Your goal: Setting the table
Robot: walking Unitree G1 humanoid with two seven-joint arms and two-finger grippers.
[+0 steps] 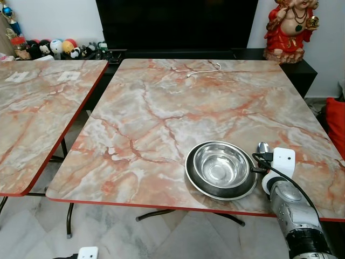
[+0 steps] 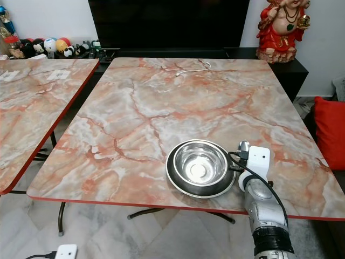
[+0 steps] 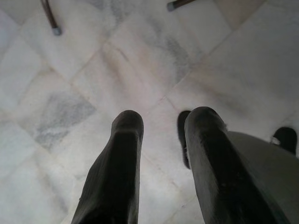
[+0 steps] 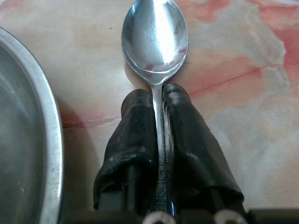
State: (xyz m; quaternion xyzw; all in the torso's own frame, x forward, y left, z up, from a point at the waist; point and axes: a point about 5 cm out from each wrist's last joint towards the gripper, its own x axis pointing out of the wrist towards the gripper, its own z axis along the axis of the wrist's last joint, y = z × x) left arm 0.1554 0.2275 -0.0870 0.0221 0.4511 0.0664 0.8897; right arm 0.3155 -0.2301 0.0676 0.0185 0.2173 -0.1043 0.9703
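Two marble-patterned tables with red edges stand side by side: a second table (image 1: 32, 108) at the far left, and the main table (image 1: 178, 108) across the centre. Left gripper (image 3: 161, 135) hangs low over the pale tiled floor (image 3: 70, 84), its two black fingers apart with nothing between them. Near the main table's far edge lies a white cable (image 1: 202, 70). At the near edge, right of centre, a steel bowl (image 1: 221, 164) sits inside a steel plate (image 1: 195, 181); bowl upright, nothing visible in it. Just right of the plate, the right gripper (image 4: 159, 100) is clamped on the handle of a spoon (image 4: 155, 37). Both fingers press the handle from either side. The spoon's bowl faces up, pointing away from the robot, low over the marble surface beside the plate rim; contact with the table cannot be told. A red statue (image 1: 288, 29) stands beyond the table's far right corner.
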